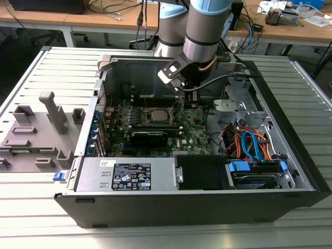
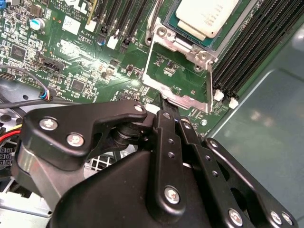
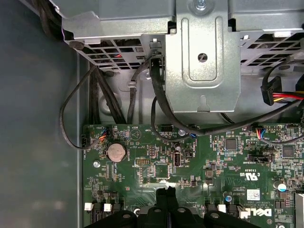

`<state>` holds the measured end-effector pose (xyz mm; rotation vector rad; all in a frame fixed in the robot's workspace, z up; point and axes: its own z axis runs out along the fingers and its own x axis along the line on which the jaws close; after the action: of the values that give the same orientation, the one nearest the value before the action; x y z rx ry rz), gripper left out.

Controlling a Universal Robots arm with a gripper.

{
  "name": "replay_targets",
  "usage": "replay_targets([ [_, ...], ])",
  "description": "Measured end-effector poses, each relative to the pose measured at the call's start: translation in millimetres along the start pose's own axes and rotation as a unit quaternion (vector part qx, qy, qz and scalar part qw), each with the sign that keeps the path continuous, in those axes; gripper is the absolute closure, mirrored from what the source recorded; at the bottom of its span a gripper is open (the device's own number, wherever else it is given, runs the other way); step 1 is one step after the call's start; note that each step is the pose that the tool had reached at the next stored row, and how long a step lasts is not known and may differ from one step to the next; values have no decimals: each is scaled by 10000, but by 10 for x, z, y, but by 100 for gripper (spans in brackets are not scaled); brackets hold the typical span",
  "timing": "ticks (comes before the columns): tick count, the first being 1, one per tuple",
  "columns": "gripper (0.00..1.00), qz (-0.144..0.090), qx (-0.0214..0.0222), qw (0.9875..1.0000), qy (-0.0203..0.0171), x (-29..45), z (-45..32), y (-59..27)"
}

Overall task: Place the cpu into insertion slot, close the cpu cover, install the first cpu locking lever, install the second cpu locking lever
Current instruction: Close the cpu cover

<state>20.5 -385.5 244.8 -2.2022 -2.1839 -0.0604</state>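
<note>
The cpu [image 2: 206, 16] lay in the insertion slot [image 2: 162, 33]. Beside it the claw [image 2: 163, 102], closed narrow, touched the open cpu cover [image 2: 183, 99]. The power supply [image 1: 96, 174] carried a printed label [image 1: 132, 176].

Open black computer case [image 1: 306, 174] on slatted metal table [image 1: 166, 236]. Green motherboard [image 1: 191, 129], labelled power supply [image 1: 129, 175] at front, blue and orange cables [image 1: 250, 146] toward the exterior view's right. Grey plastic fixture [image 1: 36, 136] beside case. Coin battery [image 3: 115, 152], memory slots [image 2: 251, 52], metal bracket [image 3: 202, 61].
</note>
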Motion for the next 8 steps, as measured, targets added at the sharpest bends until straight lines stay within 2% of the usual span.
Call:
replay_targets([
  [8,89,0,0,10000,0,0,0,-12],
])
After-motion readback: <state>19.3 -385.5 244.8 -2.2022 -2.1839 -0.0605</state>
